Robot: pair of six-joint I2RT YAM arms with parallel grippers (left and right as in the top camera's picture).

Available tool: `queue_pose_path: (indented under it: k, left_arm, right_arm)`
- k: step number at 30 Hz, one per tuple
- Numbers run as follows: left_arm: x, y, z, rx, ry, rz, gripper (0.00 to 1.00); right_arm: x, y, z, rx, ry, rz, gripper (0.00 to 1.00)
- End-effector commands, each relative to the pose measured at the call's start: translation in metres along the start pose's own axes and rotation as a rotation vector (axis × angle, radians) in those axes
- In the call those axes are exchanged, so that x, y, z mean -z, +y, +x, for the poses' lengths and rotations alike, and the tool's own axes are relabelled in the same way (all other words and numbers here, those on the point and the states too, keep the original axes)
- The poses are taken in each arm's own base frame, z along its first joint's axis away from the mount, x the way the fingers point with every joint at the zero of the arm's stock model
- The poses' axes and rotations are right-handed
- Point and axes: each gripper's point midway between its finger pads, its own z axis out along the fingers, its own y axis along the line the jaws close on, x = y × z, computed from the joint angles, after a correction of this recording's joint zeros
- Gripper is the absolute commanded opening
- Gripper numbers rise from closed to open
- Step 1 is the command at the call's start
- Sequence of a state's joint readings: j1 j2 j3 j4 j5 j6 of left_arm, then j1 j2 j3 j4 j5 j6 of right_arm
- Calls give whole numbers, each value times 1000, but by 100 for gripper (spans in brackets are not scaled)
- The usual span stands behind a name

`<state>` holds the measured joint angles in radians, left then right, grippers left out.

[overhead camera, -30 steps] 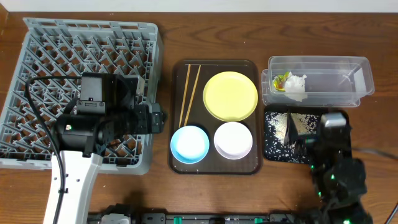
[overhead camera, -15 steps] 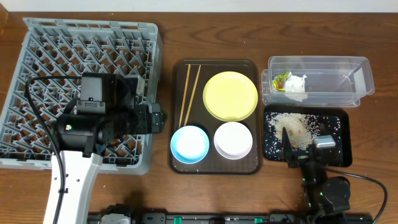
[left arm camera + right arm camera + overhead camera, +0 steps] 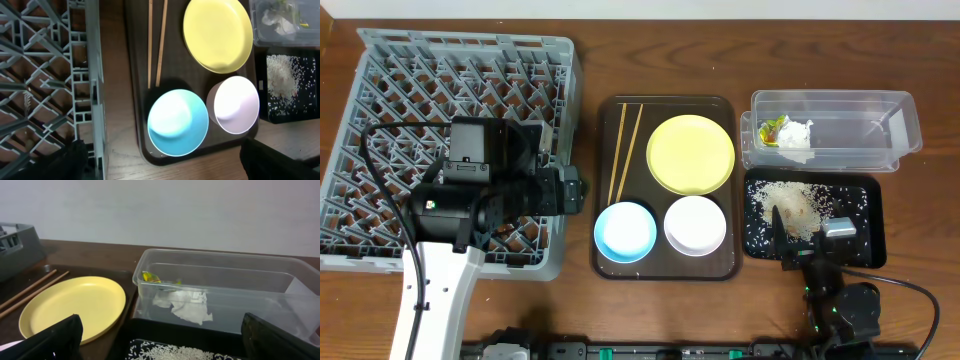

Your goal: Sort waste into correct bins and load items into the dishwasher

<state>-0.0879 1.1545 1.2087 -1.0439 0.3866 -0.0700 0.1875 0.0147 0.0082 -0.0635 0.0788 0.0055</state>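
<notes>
The grey dishwasher rack [image 3: 450,100] stands at the left, with my left gripper [image 3: 565,190] open at its right edge. On the brown tray lie the light blue bowl [image 3: 178,121] and the white bowl [image 3: 233,104]. The yellow plate [image 3: 691,153] and the chopsticks [image 3: 625,150] share the same brown tray [image 3: 665,265]. In the clear tub [image 3: 860,130] are the orange-and-green wrapper [image 3: 149,276] and the white tissue [image 3: 182,305]. Rice [image 3: 795,205] is heaped in the black tray [image 3: 865,215]. My right gripper [image 3: 810,235] is open and empty at that tray's front edge.
The left arm's body [image 3: 470,200] covers the rack's front middle. The right arm's base [image 3: 845,310] sits at the table's front edge, a cable trailing to its right. Bare wood shows in narrow strips between the rack, the brown tray and the bins.
The right arm has drawn back from over the black tray toward the front edge, uncovering the rice pile. The left arm has not moved.
</notes>
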Motion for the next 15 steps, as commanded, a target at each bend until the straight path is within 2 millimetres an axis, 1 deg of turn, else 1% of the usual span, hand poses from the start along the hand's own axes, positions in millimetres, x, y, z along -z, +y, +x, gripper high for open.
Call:
queue_pose_path:
  k: [1,12,15]
  left_arm:
    - [5,-4,-5,-19,-19,6,98]
    - [5,-4,-5,-18,-19,7,98]
    - [6,-11,-10,34,-36,44,98]
  right_arm:
    - [0,-2,1,10,1,9,99]
    - [0,-2,1,10,1,9,99]
    - [0,-2,1,10,1,9,99]
